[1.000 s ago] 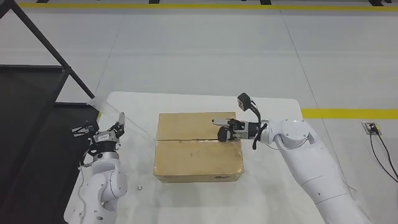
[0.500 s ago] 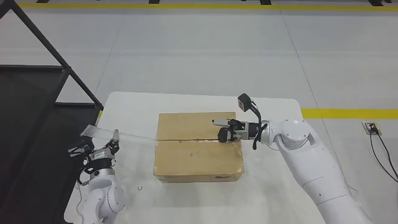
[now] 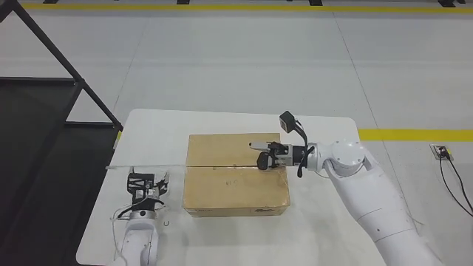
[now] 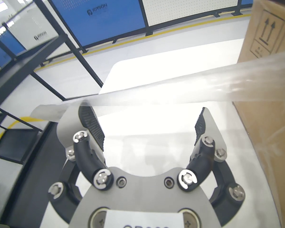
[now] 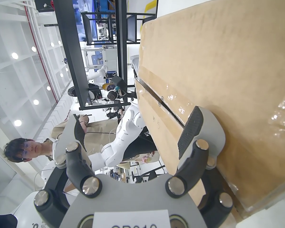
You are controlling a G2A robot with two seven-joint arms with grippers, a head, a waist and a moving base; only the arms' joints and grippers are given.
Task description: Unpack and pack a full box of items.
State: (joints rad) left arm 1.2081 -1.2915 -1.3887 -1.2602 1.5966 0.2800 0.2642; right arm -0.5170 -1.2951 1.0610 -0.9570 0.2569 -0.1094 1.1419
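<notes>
**Unpacking at its first stage: top tape lifted, box unopened**

Location. The box [image 3: 235,177] stands in the middle of the table [image 3: 325,214], well clear of every edge. Both flaps [image 3: 222,150] lie flat and meet along the seam [image 5: 156,97].

Left gripper [image 4: 144,115]. It sits low near the table's left edge, just beside the box's left wall. Its fingers are spread wide and clamp nothing. A long strip of clear tape [image 4: 171,91] sticks to the outer tip of one finger. From there it runs taut to the box's top left edge, where it appears to be attached.

Right gripper [image 5: 135,119]. It lies over the lid at the right end of the seam, with fingers apart and nothing between them. One finger rests against the cardboard just beside the seam. I cannot tell whether it presses down.

Progress. I judge the task barely begun.
- The seam looks bare along most of its length, so the sealing strip is largely off.
- Crumpled clear tape remains at the box's right end and on its left wall.
- No flap is raised, and no item is out on the table.

Outstanding, in my judgement:
- free the strip from the box and from my finger
- open the flaps
- take out the contents
- repack them
</notes>
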